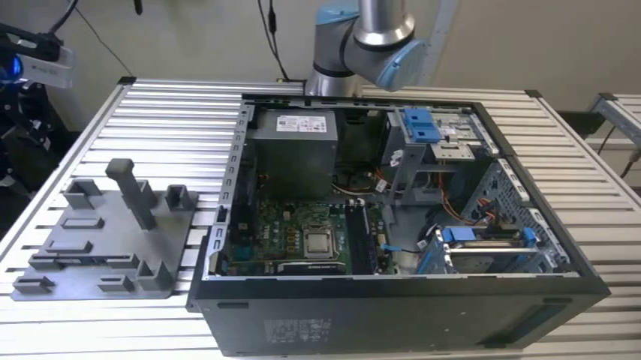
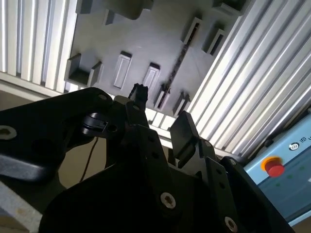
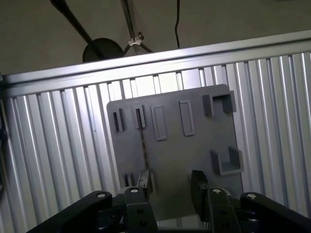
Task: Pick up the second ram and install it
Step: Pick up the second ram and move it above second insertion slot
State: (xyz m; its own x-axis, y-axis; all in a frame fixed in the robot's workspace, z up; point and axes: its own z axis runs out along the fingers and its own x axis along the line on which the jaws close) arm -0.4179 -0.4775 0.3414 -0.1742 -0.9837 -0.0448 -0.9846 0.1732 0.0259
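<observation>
The second ram (image 3: 143, 145) is a thin dark strip seen edge-on, standing in slotted holders of the grey tray (image 3: 194, 145). In the second wrist view the ram (image 2: 177, 60) runs along the same tray (image 2: 146, 39). In the exterior view the ram (image 1: 92, 259) sits near the front edge of the tray (image 1: 100, 232). My gripper (image 3: 171, 187) hangs well above the tray, open, with nothing between its black fingers (image 3: 198, 187). In the second wrist view the gripper (image 2: 163, 114) is open too, and one fingertip lines up with the ram's end.
The open computer case (image 1: 401, 300) lies at the exterior view's right, with the motherboard (image 1: 300, 232) and blue drive clips (image 1: 421, 124) inside. The arm's base joint (image 1: 365, 45) is behind the case. A tall post (image 1: 132, 191) rises from the tray. A box with a red button (image 2: 274, 167) sits beside the slatted table.
</observation>
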